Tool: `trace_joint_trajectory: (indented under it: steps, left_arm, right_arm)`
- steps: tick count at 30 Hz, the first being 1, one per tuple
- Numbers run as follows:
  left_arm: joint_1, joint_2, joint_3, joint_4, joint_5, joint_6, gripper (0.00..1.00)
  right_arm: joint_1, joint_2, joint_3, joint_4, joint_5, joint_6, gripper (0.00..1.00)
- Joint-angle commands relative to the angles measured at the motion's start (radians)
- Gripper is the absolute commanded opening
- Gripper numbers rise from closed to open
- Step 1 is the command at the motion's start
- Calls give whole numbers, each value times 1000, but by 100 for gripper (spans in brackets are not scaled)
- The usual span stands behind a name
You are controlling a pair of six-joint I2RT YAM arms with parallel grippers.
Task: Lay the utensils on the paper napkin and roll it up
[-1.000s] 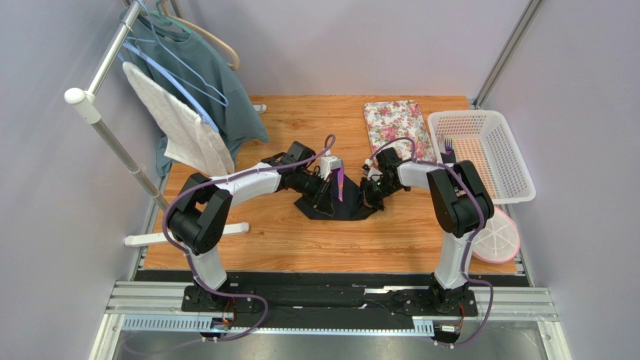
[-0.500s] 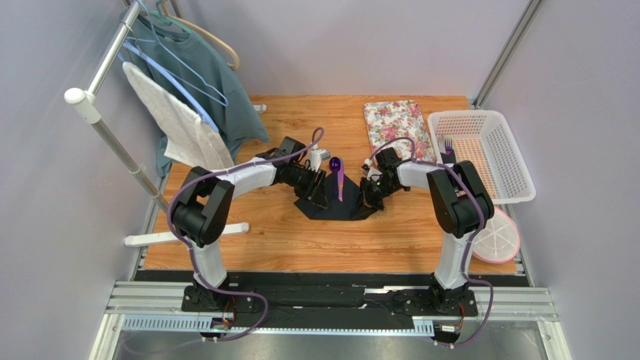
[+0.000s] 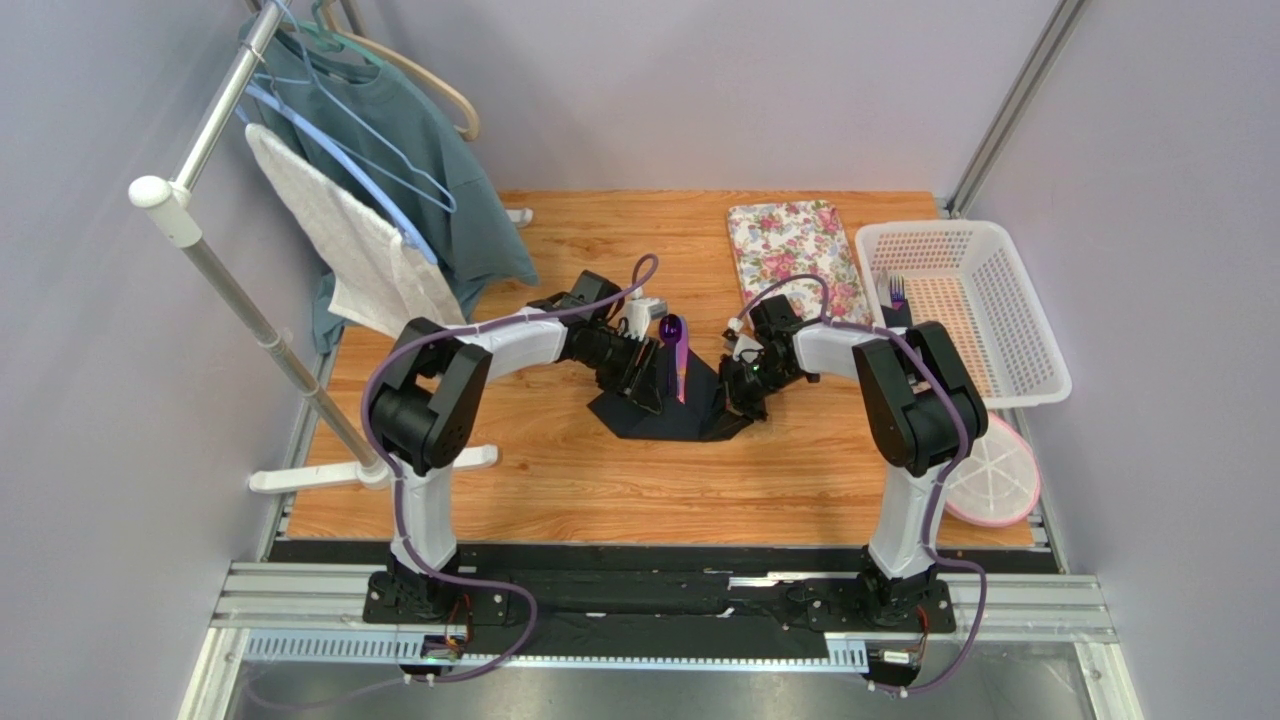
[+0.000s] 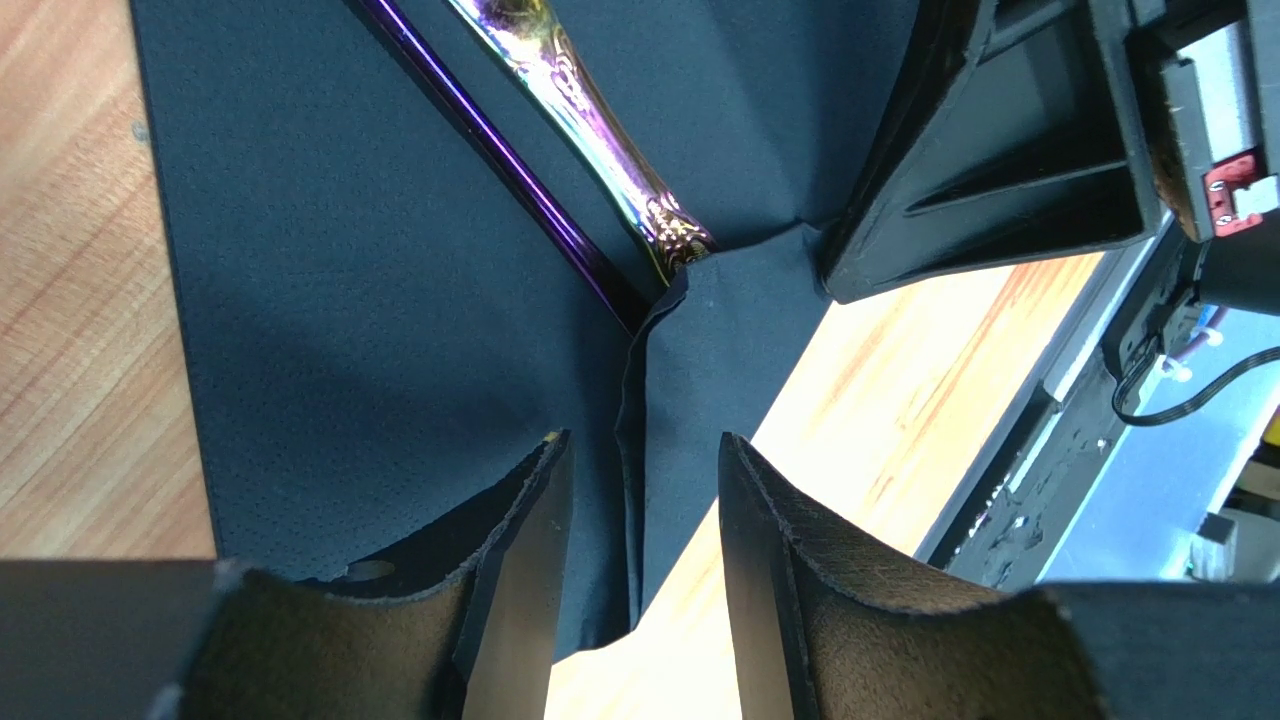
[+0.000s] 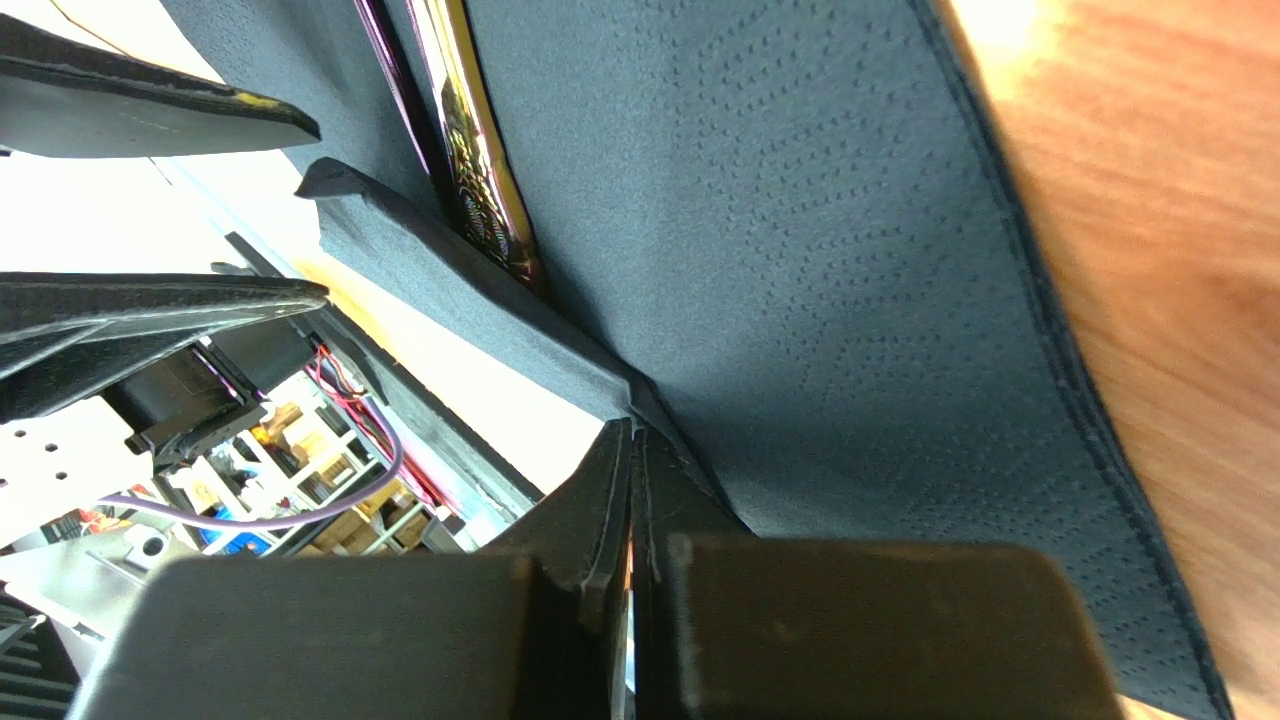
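The black paper napkin (image 3: pixel 672 410) lies mid-table with a fold raised on its right side. Two purple utensils (image 3: pixel 678 360) lie on it, the spoon's bowl at the far end; they also show in the left wrist view (image 4: pixel 594 128) and the right wrist view (image 5: pixel 469 143). My left gripper (image 3: pixel 649 383) is open, its fingers (image 4: pixel 526 510) on either side of a folded napkin edge (image 4: pixel 661 390) without pinching it. My right gripper (image 3: pixel 739 393) is shut on the napkin's right edge (image 5: pixel 842 285) and holds the fold lifted over the handles.
A floral mat (image 3: pixel 795 255) lies at the back. A white basket (image 3: pixel 1022 323) at the right holds another purple utensil (image 3: pixel 897 285). A pink-rimmed plate (image 3: pixel 999 473) sits at the near right. A clothes rack with garments (image 3: pixel 368 203) stands at the left, its base (image 3: pixel 301 480) on the table.
My left gripper drew back to the left off the utensils, uncovering the spoon's bowl, then came back a little toward the napkin. My right gripper has stayed shut on the napkin's edge.
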Motion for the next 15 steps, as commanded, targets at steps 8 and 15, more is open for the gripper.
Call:
trace_joint_trajectory:
  steps: [8,15]
  left_arm:
    - [-2,22,37,35,74,-27,38]
    - [-2,39,55,41,85,-33,24]
  right_arm:
    - [14,-20,-5,12,69,-13,0]
    - [14,-38,-5,15,51,-12,3]
